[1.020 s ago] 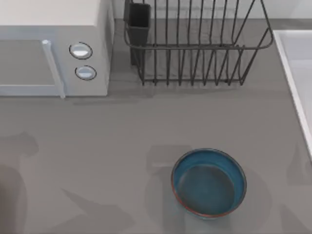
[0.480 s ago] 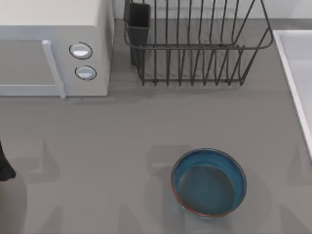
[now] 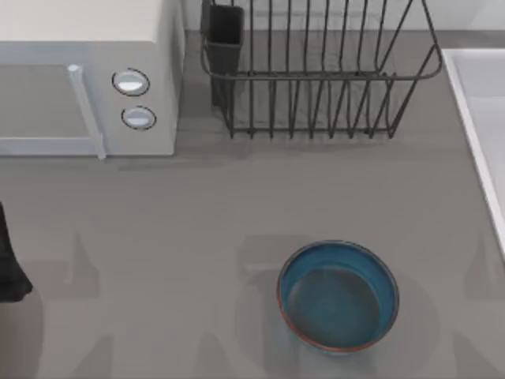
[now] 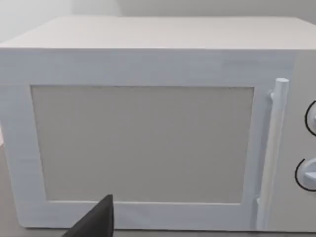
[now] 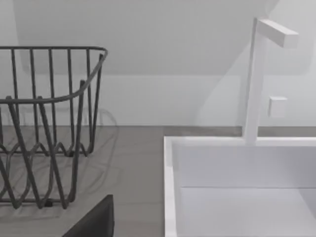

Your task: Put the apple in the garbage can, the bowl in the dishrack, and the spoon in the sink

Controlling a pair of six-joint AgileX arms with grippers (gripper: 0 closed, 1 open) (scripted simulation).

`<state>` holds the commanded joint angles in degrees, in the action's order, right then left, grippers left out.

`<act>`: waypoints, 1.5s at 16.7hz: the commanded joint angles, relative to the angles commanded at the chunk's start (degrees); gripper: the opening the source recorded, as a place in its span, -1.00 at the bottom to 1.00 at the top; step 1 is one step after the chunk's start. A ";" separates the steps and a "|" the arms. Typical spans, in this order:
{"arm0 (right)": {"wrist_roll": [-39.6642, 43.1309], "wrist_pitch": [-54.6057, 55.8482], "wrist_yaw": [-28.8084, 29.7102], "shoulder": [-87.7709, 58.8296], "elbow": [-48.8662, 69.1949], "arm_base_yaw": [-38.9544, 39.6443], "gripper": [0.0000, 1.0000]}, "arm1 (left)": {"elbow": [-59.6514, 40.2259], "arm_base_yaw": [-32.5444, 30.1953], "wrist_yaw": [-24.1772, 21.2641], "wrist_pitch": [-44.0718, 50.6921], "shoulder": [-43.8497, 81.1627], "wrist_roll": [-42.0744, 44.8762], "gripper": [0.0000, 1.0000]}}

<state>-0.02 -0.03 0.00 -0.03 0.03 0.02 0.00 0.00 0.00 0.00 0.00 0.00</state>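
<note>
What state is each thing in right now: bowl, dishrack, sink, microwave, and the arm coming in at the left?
bowl: upright on the table, nothing in it, nothing holding it.
dishrack: no dishes between its bars.
sink: the visible part of the basin holds nothing.
microwave: door shut.
left arm: dark part at the table's left edge, far from the bowl.

table: grey matte top [image 3: 197,205], faint wood-grain streaks, soft blurred shadows across it
microwave: white box [image 3: 87,71] at table's far left, door shut, vertical bar handle [image 3: 85,110], two round knobs [image 3: 131,82] on its right
microwave front: pale beige door panel [image 4: 143,143], white frame
wall: plain pale grey-white [image 5: 163,59], diagonal shadow bands
faucet: white square post [image 5: 252,79], at the back wall
light: even, diffuse
</note>
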 joint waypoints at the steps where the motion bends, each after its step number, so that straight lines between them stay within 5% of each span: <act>1: -0.29 -0.59 0.01 -0.61 0.60 0.29 1.00 | 0.00 0.00 0.00 0.00 0.00 0.00 1.00; 7: -7.14 -14.18 -0.16 -17.03 15.39 7.39 1.00 | 0.00 0.00 0.00 0.00 0.00 0.00 1.00; 18: -27.90 -54.66 -0.58 -77.48 58.49 27.41 1.00 | 0.00 0.00 0.00 0.00 0.00 0.00 1.00; 25: -35.03 -67.95 -0.02 -96.01 74.62 34.34 1.00 | 0.00 0.00 0.00 0.00 0.00 0.00 1.00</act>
<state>-35.04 -67.98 -0.02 -96.05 74.65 34.36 0.00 0.00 0.00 0.00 0.00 0.00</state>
